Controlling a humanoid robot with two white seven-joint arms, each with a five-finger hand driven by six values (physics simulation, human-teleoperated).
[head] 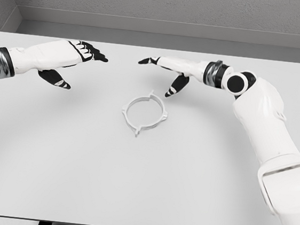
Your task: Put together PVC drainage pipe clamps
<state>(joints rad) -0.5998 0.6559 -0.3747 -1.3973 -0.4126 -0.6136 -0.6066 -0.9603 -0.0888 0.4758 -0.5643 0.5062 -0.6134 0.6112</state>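
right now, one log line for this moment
white ring-shaped pipe clamp flat on white table | left hand open, apart | right hand open, above clamp

My left hand [72, 56] is a glossy white shell over the palm and back, with black fingers [94, 53] tipped by small white patches, and behind its wrist I see a dark metallic cuff banded in grey and black. My right hand [170, 71] is built the same way, white on the back with black fingers [175, 86], joined to the forearm through a ribbed grey-and-black wrist collar. Further up my right arm [266, 130] there is a round black joint cap set in a white ring, then smooth, bulky white casings split by thin seam lines.
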